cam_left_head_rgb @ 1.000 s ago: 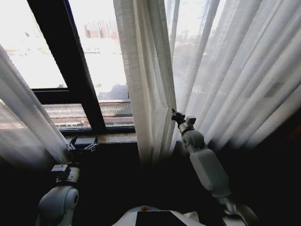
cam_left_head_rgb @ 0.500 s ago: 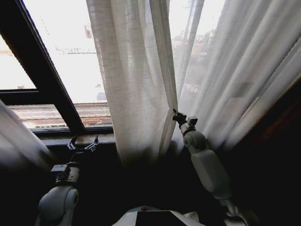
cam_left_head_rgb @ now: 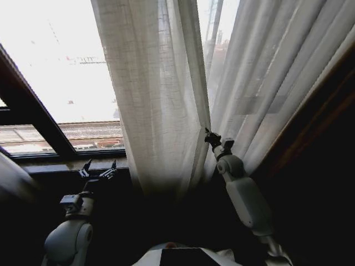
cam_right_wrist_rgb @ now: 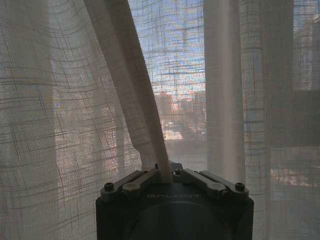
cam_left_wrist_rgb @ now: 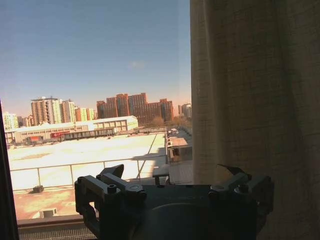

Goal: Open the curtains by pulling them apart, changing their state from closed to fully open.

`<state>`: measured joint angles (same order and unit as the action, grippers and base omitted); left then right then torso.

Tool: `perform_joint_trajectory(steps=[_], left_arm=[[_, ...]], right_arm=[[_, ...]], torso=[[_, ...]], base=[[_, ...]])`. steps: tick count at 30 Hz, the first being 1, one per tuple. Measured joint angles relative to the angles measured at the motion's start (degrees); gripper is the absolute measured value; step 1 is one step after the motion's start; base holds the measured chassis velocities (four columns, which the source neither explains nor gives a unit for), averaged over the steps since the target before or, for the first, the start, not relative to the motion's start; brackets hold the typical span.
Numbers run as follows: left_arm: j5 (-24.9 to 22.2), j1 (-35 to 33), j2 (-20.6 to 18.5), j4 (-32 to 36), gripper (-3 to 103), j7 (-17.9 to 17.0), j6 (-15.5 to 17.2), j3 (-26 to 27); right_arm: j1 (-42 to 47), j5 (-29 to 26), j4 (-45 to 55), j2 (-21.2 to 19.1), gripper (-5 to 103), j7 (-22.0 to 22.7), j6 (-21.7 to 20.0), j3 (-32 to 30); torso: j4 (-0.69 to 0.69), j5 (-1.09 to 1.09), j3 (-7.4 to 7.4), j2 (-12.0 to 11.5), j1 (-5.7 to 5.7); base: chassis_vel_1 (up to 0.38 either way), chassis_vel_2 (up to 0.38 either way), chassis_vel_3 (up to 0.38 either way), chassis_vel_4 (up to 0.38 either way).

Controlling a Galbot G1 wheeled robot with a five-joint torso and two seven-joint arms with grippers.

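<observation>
The curtains [cam_left_head_rgb: 155,100] hang as tall sheer cream panels across the middle and right of the head view. My right gripper [cam_left_head_rgb: 208,134] is shut on a pinched fold at the panel's inner edge, and that fold [cam_right_wrist_rgb: 150,140] rises taut from the closed jaws of the same gripper [cam_right_wrist_rgb: 162,173]. A blurred strip of another panel [cam_left_head_rgb: 12,183] sits at the far left. My left gripper [cam_left_head_rgb: 99,168] is low by the sill, open and holding nothing. In the left wrist view that gripper [cam_left_wrist_rgb: 175,172] faces bare glass with the curtains' edge [cam_left_wrist_rgb: 250,100] beside it.
A dark window frame bar [cam_left_head_rgb: 33,119] slants across the left, above the sill [cam_left_head_rgb: 66,165]. Bare glass with a city view lies between the bar and the held panel. A dark wall or frame [cam_left_head_rgb: 316,122] closes the right side.
The head camera has swung right, so the window frame slid left in the picture. My right gripper keeps its hold on the fold. The left arm has stayed low by the sill.
</observation>
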<state>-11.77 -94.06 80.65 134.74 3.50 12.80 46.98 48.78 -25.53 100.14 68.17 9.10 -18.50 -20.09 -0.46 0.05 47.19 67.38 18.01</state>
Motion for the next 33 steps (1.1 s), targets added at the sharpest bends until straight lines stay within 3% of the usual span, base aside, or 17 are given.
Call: perform_joint_trajectory(steps=[6, 13, 26, 33], left_arm=[[0.71, -0.17, 0.49, 0.18, 100, -0.01, -0.02, -0.21], [1.06, -0.44, 0.9, 0.76, 100, 0.1, -0.02, -0.5], [0.84, -1.3, 1.73, 1.51, 100, 0.19, -0.65, -0.36], [0.47, -1.24, 2.09, 1.32, 100, 0.2, -0.98, -0.13]], right_arm=[[0.12, -0.02, -0.15, -0.23, 0, -0.08, 0.14, -0.46], [-0.61, 0.19, -2.06, -1.23, 0, -0.08, 0.2, -2.43], [-5.83, -1.58, -14.66, -8.12, 0, -0.5, 0.87, -12.26], [-9.94, -0.36, -22.55, -8.62, 0, 0.36, 1.85, -13.94]], torso=[[0.08, -0.09, -0.01, 0.01, -0.01], [0.03, -0.03, -0.01, 0.01, -0.01], [0.02, -0.04, -0.01, 0.01, -0.02], [0.03, -0.03, -0.01, 0.01, -0.01]], base=[[0.006, -0.008, -0.016, -0.003], [0.028, 0.042, -0.017, -0.029], [0.0, 0.0, 0.0, 0.0], [0.0, 0.0, 0.0, 0.0]])
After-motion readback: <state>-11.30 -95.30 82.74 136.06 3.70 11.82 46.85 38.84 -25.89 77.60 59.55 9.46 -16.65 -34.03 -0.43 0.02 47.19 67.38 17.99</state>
